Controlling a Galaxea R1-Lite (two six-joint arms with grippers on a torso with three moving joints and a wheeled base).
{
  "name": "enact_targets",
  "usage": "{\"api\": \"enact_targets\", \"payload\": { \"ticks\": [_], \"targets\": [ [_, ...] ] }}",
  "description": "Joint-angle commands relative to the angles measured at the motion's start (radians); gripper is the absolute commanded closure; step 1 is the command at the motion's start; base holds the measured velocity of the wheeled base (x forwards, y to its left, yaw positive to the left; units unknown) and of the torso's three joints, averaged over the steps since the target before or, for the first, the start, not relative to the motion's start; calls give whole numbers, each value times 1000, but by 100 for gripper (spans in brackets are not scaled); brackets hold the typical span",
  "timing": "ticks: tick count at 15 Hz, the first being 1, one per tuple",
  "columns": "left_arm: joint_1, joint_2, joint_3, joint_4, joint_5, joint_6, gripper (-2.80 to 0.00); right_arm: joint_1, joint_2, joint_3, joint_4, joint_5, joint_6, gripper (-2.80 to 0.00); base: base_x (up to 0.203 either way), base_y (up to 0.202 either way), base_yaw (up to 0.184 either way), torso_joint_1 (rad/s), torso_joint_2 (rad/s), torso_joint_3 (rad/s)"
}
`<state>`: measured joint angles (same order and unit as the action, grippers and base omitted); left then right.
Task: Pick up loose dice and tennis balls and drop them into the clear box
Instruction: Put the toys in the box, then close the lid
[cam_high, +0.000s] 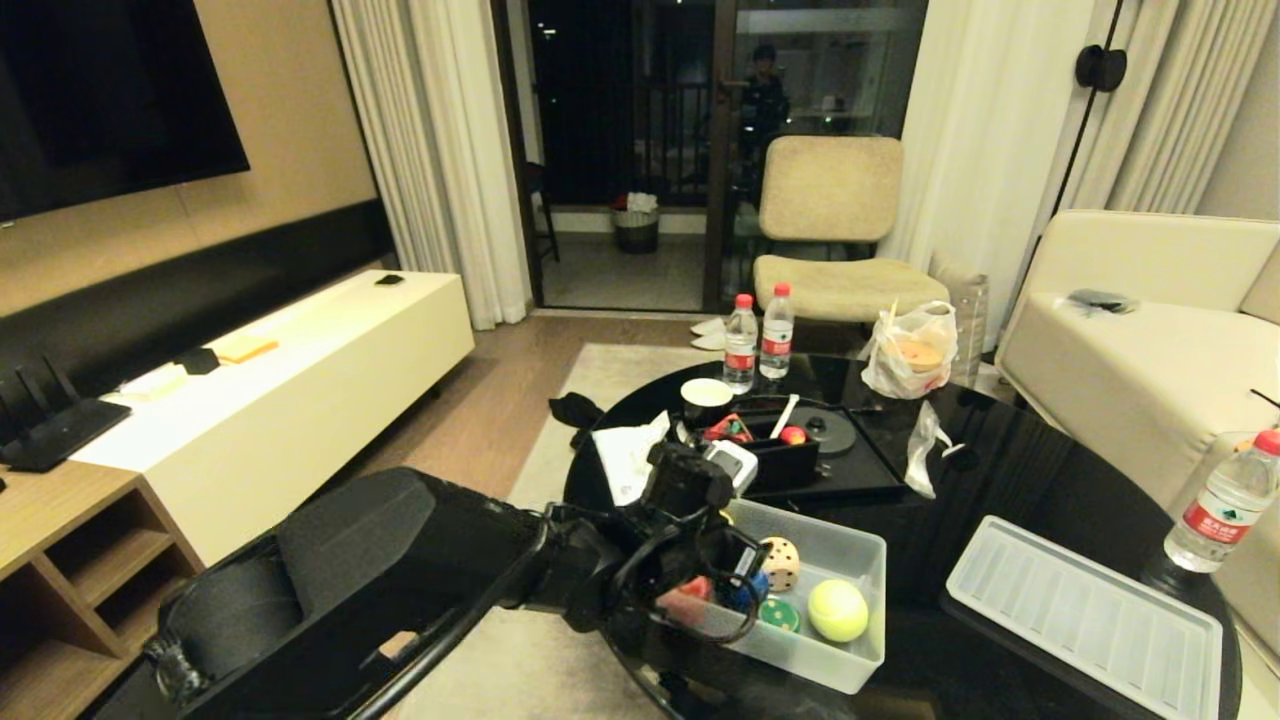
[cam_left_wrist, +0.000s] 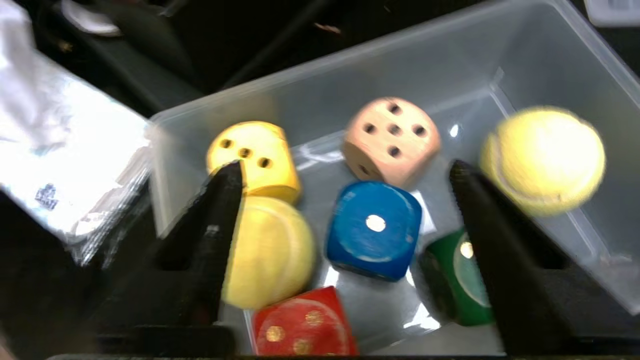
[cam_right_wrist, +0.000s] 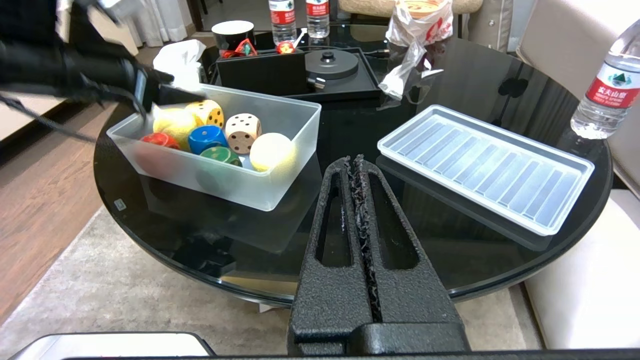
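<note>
The left gripper (cam_left_wrist: 345, 170) is hanging wide open and empty over the translucent frosted plastic box (cam_left_wrist: 450, 65), the pale tan wooden die (cam_left_wrist: 392, 140) lying at its twelve o'clock.

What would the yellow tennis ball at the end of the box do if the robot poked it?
The tennis ball would probably roll, since it is round, but not far: it sits in a corner of the clear box, and the tan dice lies close by. Its fuzzy surface looks easy to grip, not slippery.
</note>
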<state>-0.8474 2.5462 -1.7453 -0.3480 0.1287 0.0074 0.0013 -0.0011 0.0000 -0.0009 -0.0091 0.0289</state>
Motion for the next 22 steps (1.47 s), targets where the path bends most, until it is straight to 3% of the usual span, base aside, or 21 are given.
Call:
{"api": "enact_targets", "payload": {
  "ticks": [1,6,10,16,22],
  "targets": [
    [17,-52,5,4,2,-18,0,0,1,2,1,0,0,0,0,0,0,0,0,0],
    [23,-209,104,21,-3,-78,0,0,1,2,-1,0,0,0,0,0,0,0,0,0],
    [74,-437,204,54,-3,-89,0,0,1,0,1,0,0,0,0,0,0,0,0,0],
    [255,-902,389,169,-4,-87,0,0,1,0,0,0,0,0,0,0,0,0,0,0],
    [477,-1400,748,272,-34,-80,0,0,1,0,-1,0,0,0,0,0,0,0,0,0]
  ]
}}
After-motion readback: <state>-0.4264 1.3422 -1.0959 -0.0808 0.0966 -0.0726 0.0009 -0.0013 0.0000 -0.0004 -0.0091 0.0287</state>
